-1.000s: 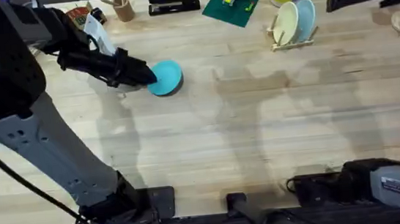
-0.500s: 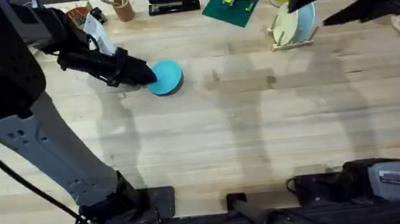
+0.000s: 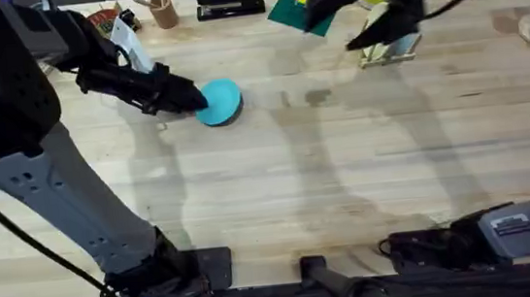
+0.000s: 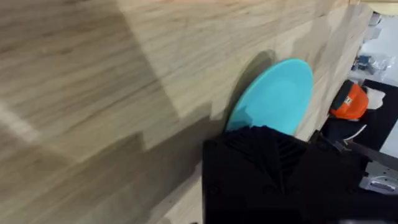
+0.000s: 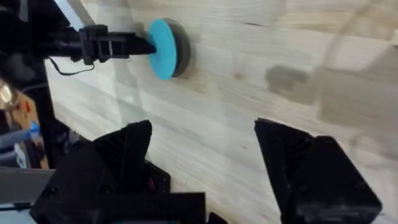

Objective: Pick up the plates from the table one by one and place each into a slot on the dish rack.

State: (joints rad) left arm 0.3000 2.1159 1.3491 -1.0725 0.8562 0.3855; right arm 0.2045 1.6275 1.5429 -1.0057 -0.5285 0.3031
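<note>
Since a second ago the right arm has swung leftward across the far edge of the table (image 3: 346, 180), its gripper (image 5: 202, 158) spread wide and empty, now blurring over the rack (image 3: 390, 51). Left gripper (image 3: 192, 102) hasn't moved, pinching the turquoise plate (image 3: 222, 102) at its rim. Lift that plate slowly, keeping it edge-up to meet a slot.

R gripper (image 5: 205, 155): black fingers (image 5: 118, 149) spread wide apart, nothing btwn | table (image 5: 280, 56): light wood planks, shadow patches | turquoise plate (image 5: 163, 48): tilted up on edge, far side | L gripper (image 5: 146, 46): black, at plate's rim, touching | grip itself unclear
</note>
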